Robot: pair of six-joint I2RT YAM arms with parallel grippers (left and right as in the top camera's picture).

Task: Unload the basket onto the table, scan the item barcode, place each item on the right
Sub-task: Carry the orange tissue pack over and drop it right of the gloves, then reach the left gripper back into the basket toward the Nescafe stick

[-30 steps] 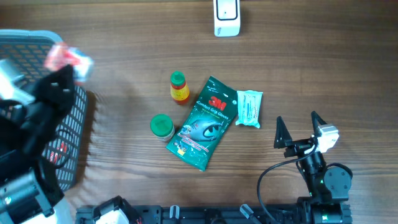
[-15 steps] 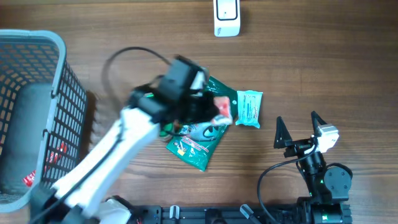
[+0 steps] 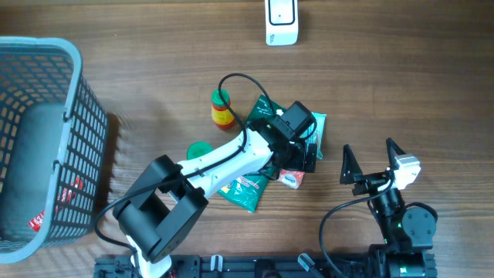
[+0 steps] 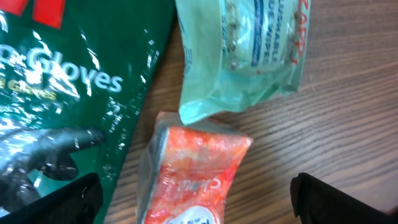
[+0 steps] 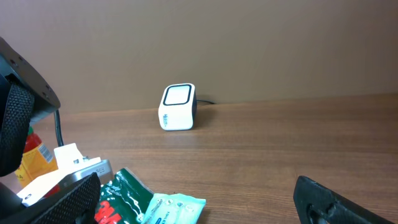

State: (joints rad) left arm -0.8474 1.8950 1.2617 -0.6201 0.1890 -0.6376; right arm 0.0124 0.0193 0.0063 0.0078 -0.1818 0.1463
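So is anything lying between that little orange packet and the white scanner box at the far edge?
Yes. The wipes packet lies right against the orange packet on the side toward the scanner, with the green gloves bag beside it. Past them the wood looks bare, so a lifted packet would likely pass over.

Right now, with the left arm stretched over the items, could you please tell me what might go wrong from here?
1. The orange plastic-wrapped packet lies just beside the green glossy gloves bag and touches the pale teal wipes pack, so the open left end effector might pinch a neighbour when closing.
2. No barcode shows on the packet's upper face, so it may meet the white box-shaped scanner wrongly turned.
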